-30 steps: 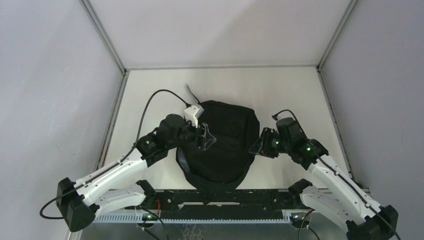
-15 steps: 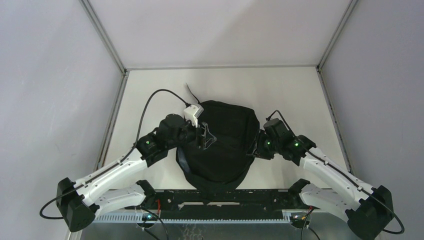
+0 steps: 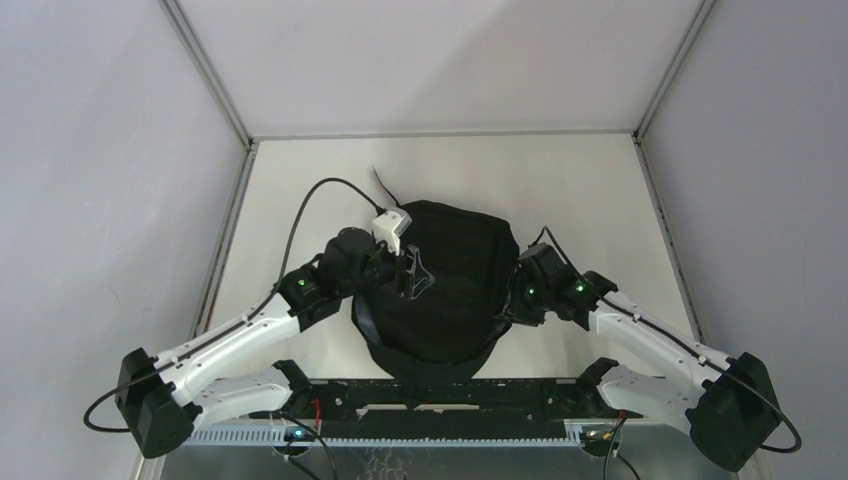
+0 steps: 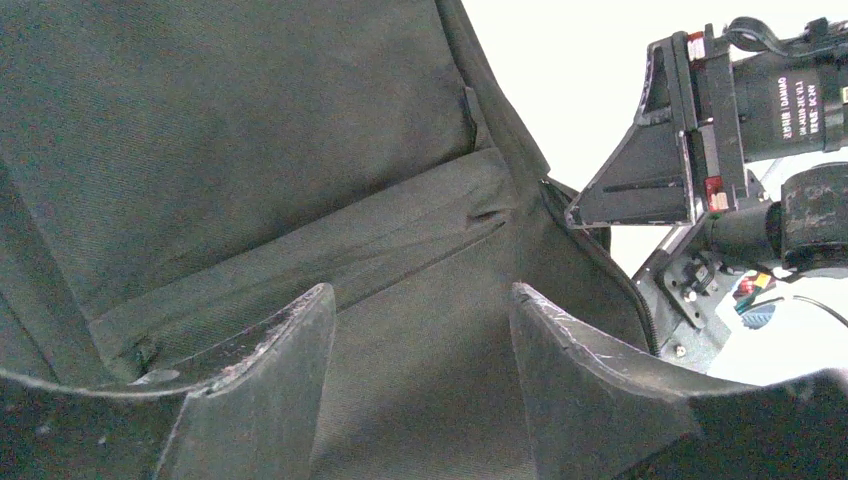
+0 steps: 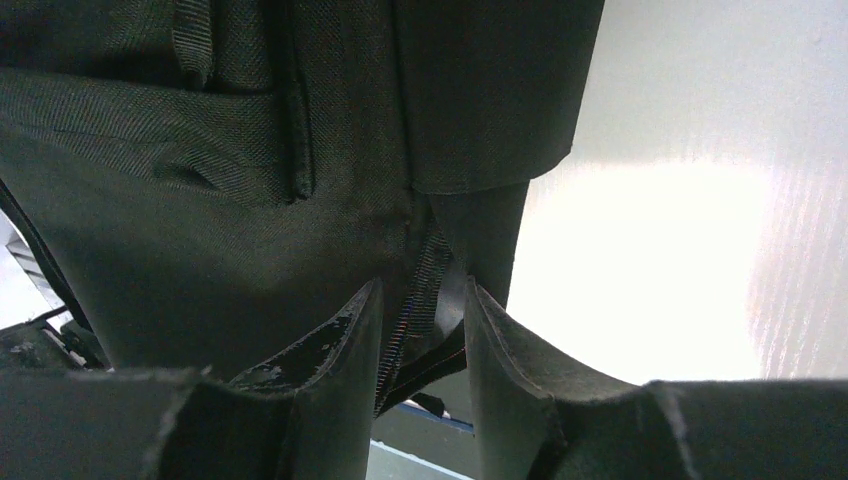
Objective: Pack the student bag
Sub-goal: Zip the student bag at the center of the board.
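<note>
The black student bag [image 3: 450, 300] lies flat in the middle of the white table [image 3: 580, 180], right in front of the two arms. It looks soft and lumpy, and it is the only thing on the table.

The left gripper [image 3: 413, 277] hangs over the bag's 9 o'clock side. From its own camera, its two fingers [image 4: 265, 365] are spread wide with only dark cloth under them. I cannot see them holding anything. A long fold in the cloth [image 4: 330, 250] runs across just past the fingertips, and a zip [image 4: 610, 280] goes down the bag's edge.

The right gripper [image 3: 508, 300] is at the bag's 3 o'clock edge. Its fingers [image 5: 330, 360] are close together, with just a thin gap. The bag's black zip [image 5: 425, 285] runs down through that gap. I cannot tell if the fingers are squeezing it or only sitting beside it.

There is small white writing on a black part [image 4: 800, 95] of the right arm, but it is too tiny to read. I see no name or logo on the bag. Little green lights [image 3: 303, 286] glow on both arms.
</note>
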